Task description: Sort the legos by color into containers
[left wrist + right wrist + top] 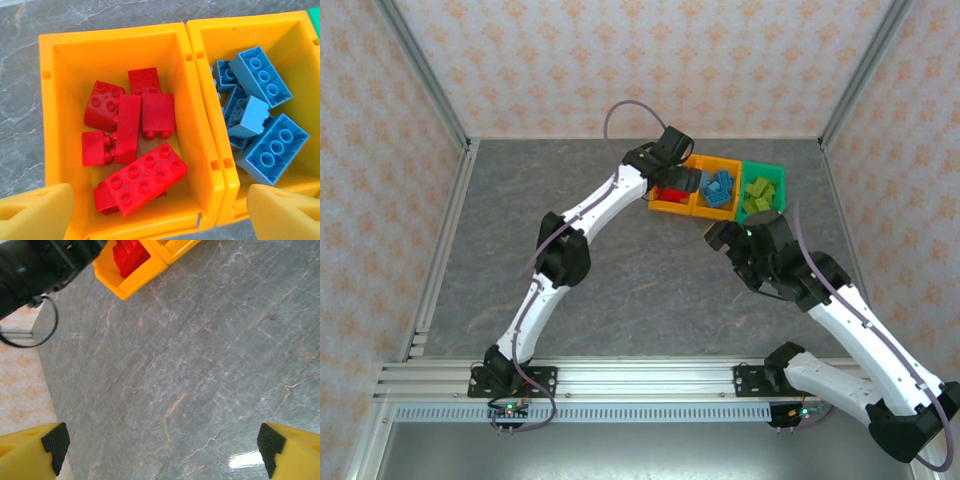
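Note:
Three containers stand joined in a row at the back of the table. The left orange bin (50, 125) (672, 210) holds several red legos (145, 180). Beside it, the middle orange bin (300, 55) (715, 212) is filled with several blue legos (260, 75) (718, 186). Yellow-green legos (760, 192) lie in the green bin (765, 166). My left gripper (159, 215) (670, 165) hangs over the red bin, open, with nothing between its fingers. In front of the bins, my right gripper (162, 445) (725, 238) stands open over bare table.
The grey marbled table (200, 365) stretches in front of the bins. The left arm (570, 240) reaches diagonally across the middle. Patterned walls and metal frame posts (420, 70) enclose the table.

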`<move>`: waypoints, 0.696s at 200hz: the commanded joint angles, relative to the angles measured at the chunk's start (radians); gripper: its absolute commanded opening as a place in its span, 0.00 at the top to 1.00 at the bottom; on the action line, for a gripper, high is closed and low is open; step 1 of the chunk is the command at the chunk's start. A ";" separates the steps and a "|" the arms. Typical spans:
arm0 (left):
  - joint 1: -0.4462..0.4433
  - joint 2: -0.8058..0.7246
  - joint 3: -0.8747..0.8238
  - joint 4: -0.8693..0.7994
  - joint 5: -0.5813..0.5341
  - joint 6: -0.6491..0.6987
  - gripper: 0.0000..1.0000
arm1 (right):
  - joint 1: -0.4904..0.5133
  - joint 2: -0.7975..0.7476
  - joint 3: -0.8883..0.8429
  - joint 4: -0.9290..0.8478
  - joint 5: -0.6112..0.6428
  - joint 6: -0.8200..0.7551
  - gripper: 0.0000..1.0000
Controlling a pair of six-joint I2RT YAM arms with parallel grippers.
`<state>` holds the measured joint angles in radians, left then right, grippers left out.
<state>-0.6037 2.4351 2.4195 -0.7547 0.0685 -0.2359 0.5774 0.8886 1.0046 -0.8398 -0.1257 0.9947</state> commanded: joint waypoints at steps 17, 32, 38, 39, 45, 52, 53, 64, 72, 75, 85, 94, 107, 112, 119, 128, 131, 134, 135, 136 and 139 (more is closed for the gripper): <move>-0.011 -0.407 -0.338 0.067 0.053 0.045 0.10 | 0.004 0.012 -0.005 -0.022 0.195 -0.068 0.01; -0.013 -0.600 -0.545 0.122 0.027 0.063 0.10 | 0.004 0.010 -0.019 0.004 0.295 -0.118 0.01; -0.012 -0.669 -0.613 0.131 0.008 0.073 0.09 | 0.004 0.010 -0.025 0.013 0.351 -0.139 0.02; -0.011 -0.681 -0.624 0.132 0.006 0.075 0.09 | 0.004 0.010 -0.026 0.016 0.360 -0.145 0.02; -0.011 -0.749 -0.692 0.141 -0.010 0.088 0.09 | 0.004 0.012 -0.029 0.024 0.411 -0.171 0.02; -0.011 -0.821 -0.764 0.151 -0.023 0.103 0.08 | 0.004 0.012 -0.035 0.039 0.491 -0.213 0.01; -0.011 -0.834 -0.777 0.152 -0.025 0.106 0.08 | 0.004 0.012 -0.038 0.043 0.502 -0.217 0.01; -0.009 -0.946 -0.889 0.165 -0.048 0.129 0.07 | 0.003 0.010 -0.065 0.084 0.638 -0.296 0.01; -0.007 -1.027 -0.976 0.180 -0.074 0.140 0.06 | 0.002 0.006 -0.097 0.135 0.717 -0.369 0.00; -0.006 -1.058 -1.012 0.187 -0.084 0.141 0.06 | 0.001 0.004 -0.114 0.161 0.743 -0.404 0.00; 0.007 -1.156 -1.128 0.215 -0.113 0.139 0.04 | -0.015 0.001 -0.193 0.275 0.788 -0.532 0.01; 0.024 -1.241 -1.230 0.245 -0.141 0.143 0.03 | -0.052 0.006 -0.263 0.390 0.770 -0.639 0.01; 0.041 -1.368 -1.375 0.303 -0.201 0.174 0.00 | -0.140 0.037 -0.358 0.553 0.670 -0.716 0.01; 0.050 -1.415 -1.426 0.327 -0.230 0.195 0.00 | -0.189 0.058 -0.387 0.605 0.637 -0.729 0.01; 0.063 -1.481 -1.495 0.355 -0.265 0.227 0.00 | -0.249 0.095 -0.425 0.691 0.601 -0.741 0.01; 0.084 -1.557 -1.573 0.385 -0.305 0.273 0.00 | -0.318 0.159 -0.469 0.821 0.580 -0.769 0.01; 0.091 -1.581 -1.602 0.396 -0.315 0.288 0.00 | -0.348 0.181 -0.452 0.833 0.559 -0.765 0.01; 0.100 -1.605 -1.629 0.405 -0.328 0.304 0.00 | -0.377 0.201 -0.433 0.818 0.536 -0.766 0.01; 0.101 -1.612 -1.638 0.410 -0.331 0.308 0.00 | -0.386 0.209 -0.430 0.819 0.533 -0.768 0.01; 0.104 -1.618 -1.646 0.413 -0.336 0.312 0.00 | -0.393 0.212 -0.426 0.824 0.532 -0.774 0.01; 0.112 -1.639 -1.676 0.426 -0.350 0.323 0.00 | -0.412 0.240 -0.420 0.838 0.535 -0.785 0.01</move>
<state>-0.5350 0.9348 0.8989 -0.4606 -0.1192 -0.0460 0.3050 1.0111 0.5831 -0.2920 0.4587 0.3634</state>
